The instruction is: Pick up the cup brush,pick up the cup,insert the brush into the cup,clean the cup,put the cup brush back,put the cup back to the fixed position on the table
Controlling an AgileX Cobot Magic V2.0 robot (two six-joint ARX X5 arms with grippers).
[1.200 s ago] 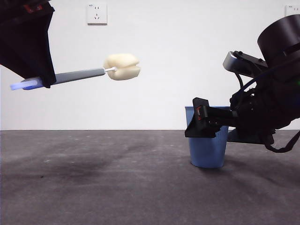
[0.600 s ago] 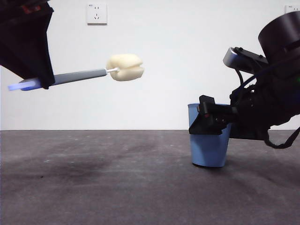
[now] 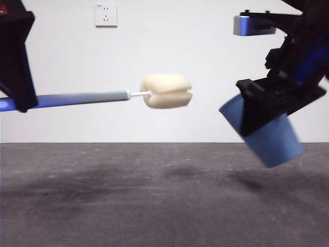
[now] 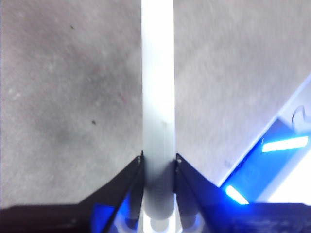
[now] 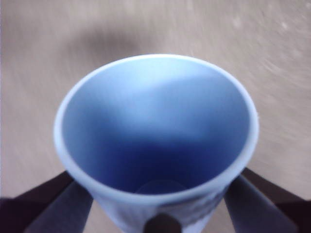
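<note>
My left tool [image 4: 159,162] is clamped on the brush [image 3: 165,91] handle, held level above the counter [image 3: 128,200]; my right tool [image 5: 158,204] grips the cup [image 3: 267,135], airborne, mouth tilted toward the sponge, well apart. Risk: sponge catches the rim if misaligned, twisting the cup loose.

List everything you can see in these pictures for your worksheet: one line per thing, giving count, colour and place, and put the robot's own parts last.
cup brush: one, grey handle with cream sponge head, held level in the air, head pointing toward the cup.
cup: one, light blue, lifted off the table and tilted, mouth toward the brush.
table: one, dark grey, below both.
wall socket: one, white, on the white wall behind.
left gripper: one, black, shut on the brush handle.
right gripper: one, black, shut around the cup's sides.
</note>
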